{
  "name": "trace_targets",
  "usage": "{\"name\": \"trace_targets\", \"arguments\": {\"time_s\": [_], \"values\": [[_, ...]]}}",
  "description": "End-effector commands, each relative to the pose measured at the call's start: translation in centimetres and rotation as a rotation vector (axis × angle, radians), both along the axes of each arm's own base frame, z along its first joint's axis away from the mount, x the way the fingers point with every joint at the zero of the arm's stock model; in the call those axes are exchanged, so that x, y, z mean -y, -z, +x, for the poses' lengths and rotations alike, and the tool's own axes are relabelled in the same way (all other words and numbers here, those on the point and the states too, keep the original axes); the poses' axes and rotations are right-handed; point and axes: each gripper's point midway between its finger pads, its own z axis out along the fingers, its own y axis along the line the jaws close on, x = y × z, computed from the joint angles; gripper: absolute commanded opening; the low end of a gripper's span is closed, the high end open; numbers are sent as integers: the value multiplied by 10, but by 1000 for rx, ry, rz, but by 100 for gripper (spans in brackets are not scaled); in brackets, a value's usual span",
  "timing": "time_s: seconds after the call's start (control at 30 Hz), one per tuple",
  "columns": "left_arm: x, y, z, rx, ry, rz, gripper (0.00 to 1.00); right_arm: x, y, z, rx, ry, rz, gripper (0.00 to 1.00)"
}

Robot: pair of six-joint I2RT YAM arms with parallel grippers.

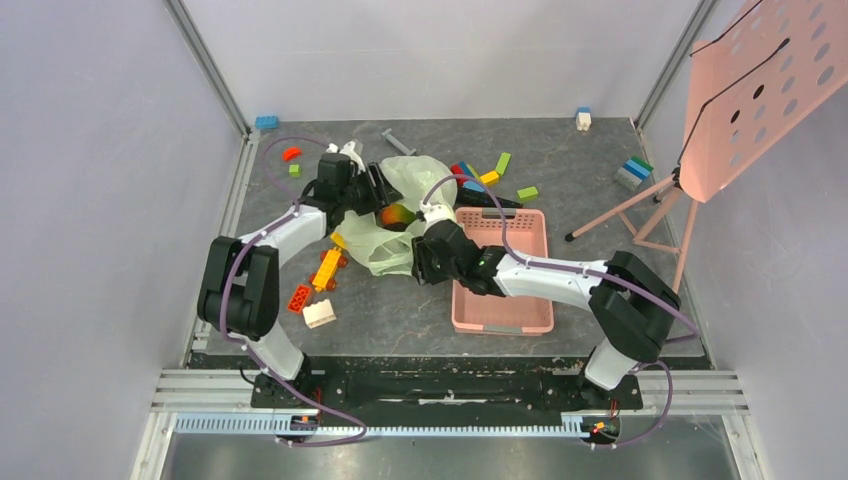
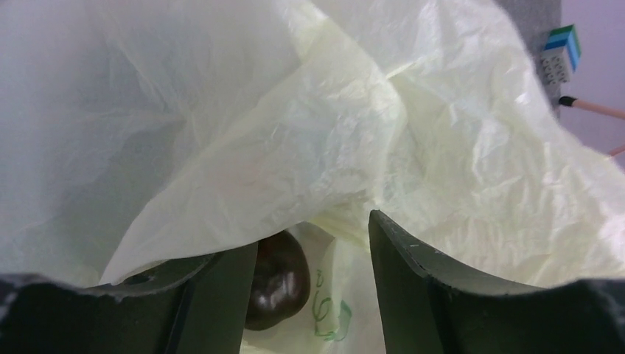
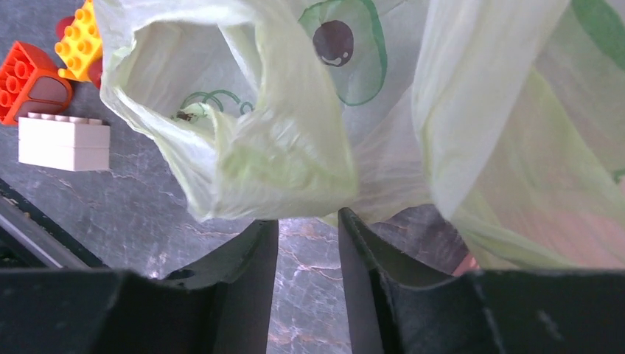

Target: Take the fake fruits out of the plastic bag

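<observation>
**Bag slumped between two parted grippers, mango showing at its mouth**

The grey marbled worktop (image 1: 400, 320) carries everything. At its middle lies the bag (image 1: 420, 180): pale green, thin and see-through, heavily crinkled, with green outline prints on the film. It lies in a loose heap between the two arms, its right edge just beside the pink basket (image 1: 500, 310).

The left gripper (image 2: 313, 232) is at the bag's left side. Its fingers stand well apart and the film hangs in folds right in front of them and across the gap. The right gripper (image 3: 306, 221) points at the bag's near edge from the basket side. Its fingers are apart by a narrow gap with bare worktop showing between them, and the bag's crumpled rim hangs just past the tips; nothing is clamped.

The mango (image 1: 397, 216), orange-red fading to green, sits in the middle of the heap between the two grippers. A small brown fruit (image 2: 278, 279), dark, round and glossy, lies in the bag just beside the left gripper's left finger, partly hidden behind it.

Beside the bag's near-left corner lie a white block (image 3: 64, 141), an orange block (image 3: 29, 77) and a yellow block (image 3: 77, 40).
</observation>
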Motion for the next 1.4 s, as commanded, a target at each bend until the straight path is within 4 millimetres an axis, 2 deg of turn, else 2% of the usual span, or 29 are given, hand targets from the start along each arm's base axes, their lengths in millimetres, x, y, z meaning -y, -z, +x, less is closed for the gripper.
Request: {"name": "trace_targets", "arguments": {"time_s": [0.0,0.1,0.23,0.37,0.43,0.53,0.67,0.8,0.87,1.0,1.07,1.23,1.37], "values": [[5,3,-11,40,68,64,64,8,-30,5,71,24,14,44],[10,8,-19,56,79,117,64,13,-50,6,112,32,35,53],[11,19,-34,75,78,216,62,22,-77,4,167,38,73,57],[-2,26,-50,87,32,290,59,30,-98,2,209,51,109,58],[-10,29,-61,90,11,297,56,33,-103,2,221,54,112,59],[-23,32,-74,100,-28,315,52,33,-103,3,223,54,109,55],[-38,23,-82,131,-82,335,49,29,-95,3,204,39,106,46],[-35,9,-81,155,-84,306,53,11,-86,0,162,-28,115,43],[-32,6,-82,159,-76,284,54,5,-80,1,149,-41,107,45],[-31,0,-89,176,-71,256,55,7,-72,12,156,3,61,61],[-31,-1,-92,183,-69,248,55,8,-70,19,161,26,38,65],[-30,-1,-93,185,-60,242,55,12,-74,36,185,85,-26,65],[-29,2,-93,179,-56,246,55,13,-86,40,214,89,-38,64]]}}
